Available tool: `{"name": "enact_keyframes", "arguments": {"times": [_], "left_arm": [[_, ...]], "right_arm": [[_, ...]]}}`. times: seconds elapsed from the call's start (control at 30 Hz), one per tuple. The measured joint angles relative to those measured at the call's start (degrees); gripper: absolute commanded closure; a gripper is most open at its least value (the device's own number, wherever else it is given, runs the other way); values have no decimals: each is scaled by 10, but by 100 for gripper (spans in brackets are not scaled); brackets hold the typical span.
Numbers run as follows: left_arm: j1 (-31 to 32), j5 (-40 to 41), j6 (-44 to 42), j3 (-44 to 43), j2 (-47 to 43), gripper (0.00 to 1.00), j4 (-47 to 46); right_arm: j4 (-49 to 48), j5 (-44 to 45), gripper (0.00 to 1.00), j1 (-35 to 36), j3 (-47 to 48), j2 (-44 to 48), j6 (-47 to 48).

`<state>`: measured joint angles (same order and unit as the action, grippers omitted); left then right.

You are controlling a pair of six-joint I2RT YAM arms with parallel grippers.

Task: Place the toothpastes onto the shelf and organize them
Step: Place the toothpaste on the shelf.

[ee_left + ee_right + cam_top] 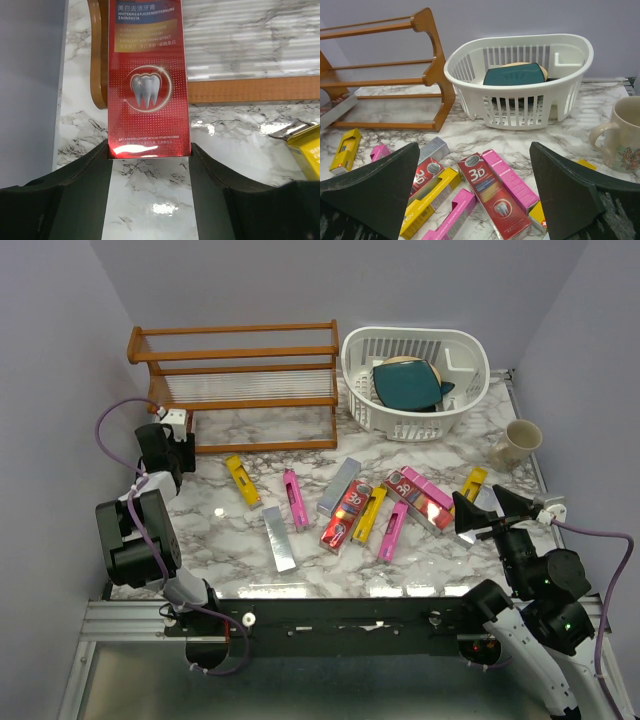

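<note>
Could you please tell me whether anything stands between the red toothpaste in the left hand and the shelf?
Nothing visible does. The red toothpaste in the left hand points straight at the lower tier of the shelf, with the curved end post close beside it.

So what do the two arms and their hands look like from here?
The left arm and right arm are black and white with rounded joint housings, each trailing a lilac cable. The left hand and right hand each have two broad matte-black fingers tapering to blunt tips.
</note>
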<state>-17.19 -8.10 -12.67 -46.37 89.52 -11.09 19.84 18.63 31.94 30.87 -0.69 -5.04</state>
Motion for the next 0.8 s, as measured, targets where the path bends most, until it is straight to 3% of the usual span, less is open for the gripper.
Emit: {"name": "enact_keyframes", "arguments": {"times": [0.37, 0.8], "left_arm": [[-4, 21, -12, -2, 26, 25, -2], [-4, 58, -8, -10, 36, 27, -19]], "right_arm": [[0, 2, 0, 0, 0, 0, 6], [0, 2, 0, 0, 0, 0, 6]]}}
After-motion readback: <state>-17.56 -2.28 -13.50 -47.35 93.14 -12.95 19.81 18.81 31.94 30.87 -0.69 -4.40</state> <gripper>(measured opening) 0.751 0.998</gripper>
